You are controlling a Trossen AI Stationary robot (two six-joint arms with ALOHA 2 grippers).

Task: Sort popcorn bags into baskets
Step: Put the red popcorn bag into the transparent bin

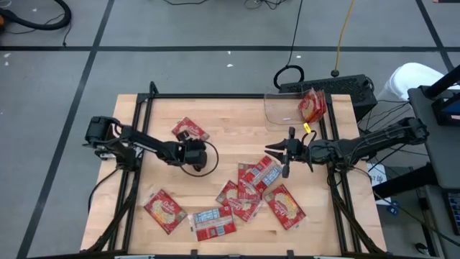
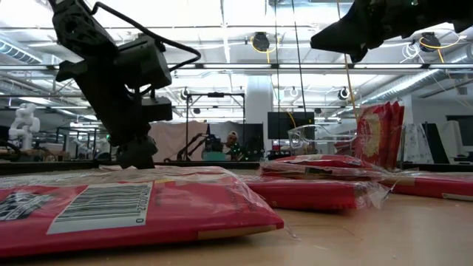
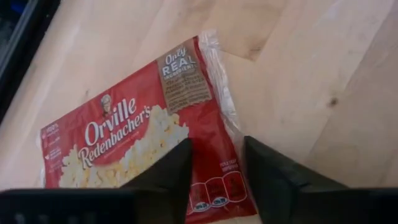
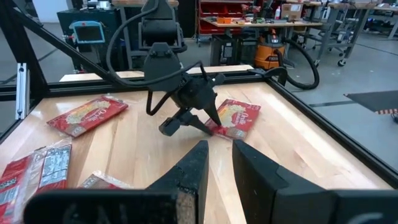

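From above, the left hand (image 1: pixel 188 144) sits at a lone popcorn bag (image 1: pixel 190 130) on the counter (image 1: pixel 237 119), far from the clear basket (image 1: pixel 284 108). Its wrist view shows parted fingers (image 3: pixel 165 171) straddling that bag's edge, unclamped. The right hand (image 1: pixel 285 152) hovers, fingers slightly apart, empty.

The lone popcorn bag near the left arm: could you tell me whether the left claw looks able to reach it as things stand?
Probably yes. The left claw is right at the bag, which lies flat and alone on bare table with nothing in between.
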